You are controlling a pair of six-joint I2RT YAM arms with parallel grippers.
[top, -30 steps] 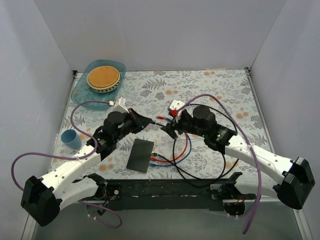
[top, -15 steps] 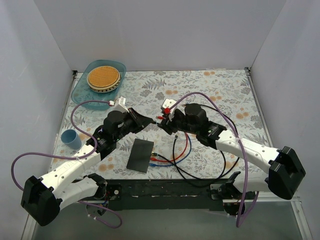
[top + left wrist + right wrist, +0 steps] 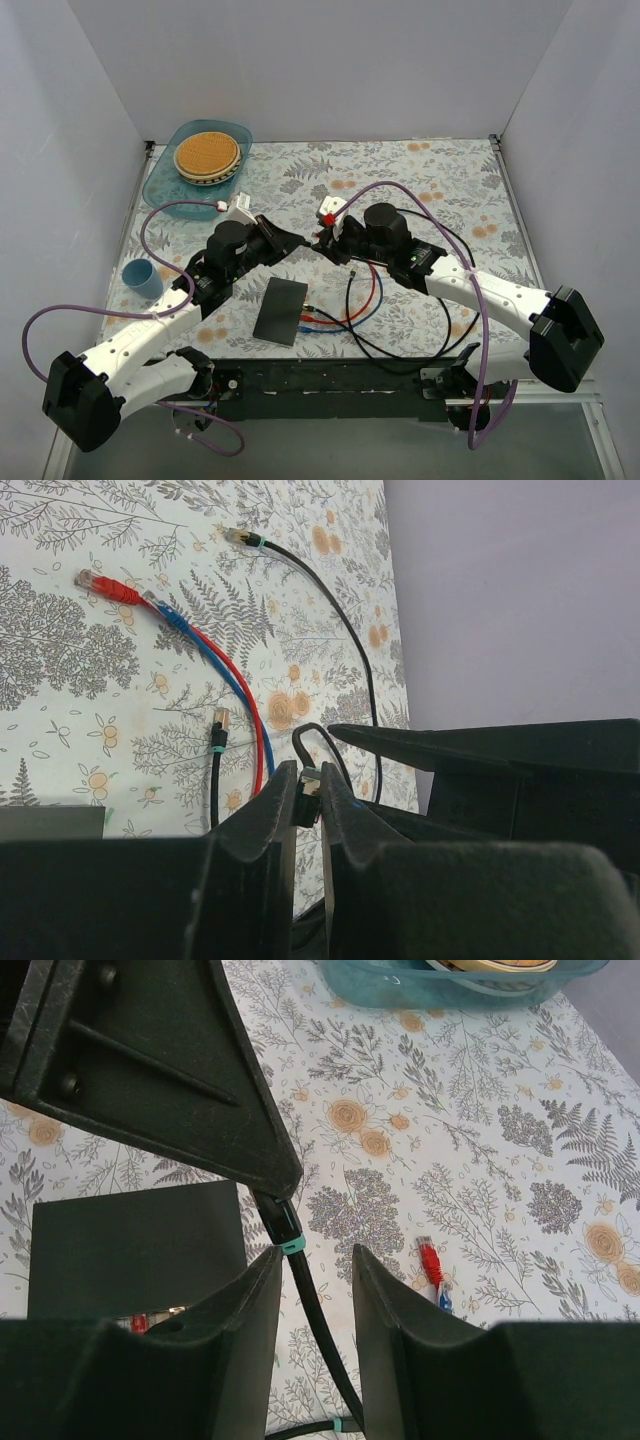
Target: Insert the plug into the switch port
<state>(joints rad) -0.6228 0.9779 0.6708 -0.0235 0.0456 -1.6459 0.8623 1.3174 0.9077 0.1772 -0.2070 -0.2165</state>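
The switch (image 3: 281, 311) is a flat black box lying on the floral cloth in front of the arms; it also shows in the right wrist view (image 3: 135, 1250). My left gripper (image 3: 303, 243) is shut on the plug (image 3: 308, 792) of a black cable (image 3: 300, 1280) and holds it above the cloth, behind the switch. My right gripper (image 3: 326, 246) is open, and its fingers (image 3: 262, 1295) stand on either side of that cable just below the teal band (image 3: 290, 1246), not touching it. The left gripper's finger (image 3: 150, 1060) fills the upper left of the right wrist view.
Red (image 3: 372, 290) and blue (image 3: 345, 322) cables run from the switch's right side and loop across the cloth; their loose plugs (image 3: 432, 1260) lie together. A teal bowl with a plate (image 3: 207, 155) stands at the back left. A blue cup (image 3: 143, 279) stands at the left.
My right gripper has moved left to the left gripper, and its open fingers now straddle the black cable. The left gripper has held still with the plug.
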